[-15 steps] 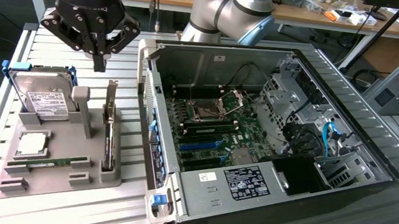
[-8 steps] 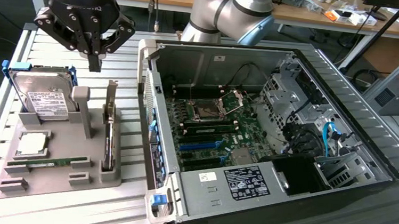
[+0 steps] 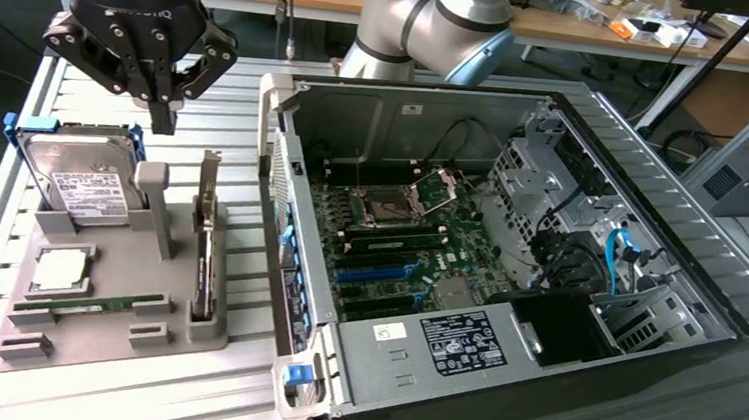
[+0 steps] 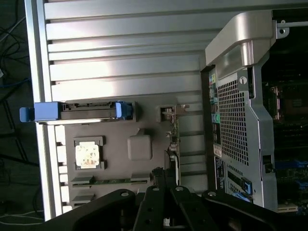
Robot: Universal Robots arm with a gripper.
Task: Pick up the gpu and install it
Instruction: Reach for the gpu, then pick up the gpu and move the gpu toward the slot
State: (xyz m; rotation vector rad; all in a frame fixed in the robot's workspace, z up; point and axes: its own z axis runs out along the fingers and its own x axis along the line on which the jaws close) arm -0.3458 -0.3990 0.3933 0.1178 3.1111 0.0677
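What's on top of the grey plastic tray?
Silver hard drive, thin dark gpu card on edge, square silver chip, slim green memory stick. Their undersides are hidden.

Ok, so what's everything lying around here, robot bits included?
computer case: one, grey metal, lying open, at the exterior view's right
motherboard: one, green, inside the case
holder: one, grey, on the table, at the exterior view's left of the case
hard drive: one, silver with a white label and blue bracket, standing in the holder
processor chip: one, silver, flat in the holder
memory stick: one, green, lying in a holder slot
gpu: one, dark, on edge in the holder, side nearest the case
table: one, pale slatted metal, under everything
robot arm: one, grey and light blue, behind the case
claw: one, black, shut, empty, above the holder
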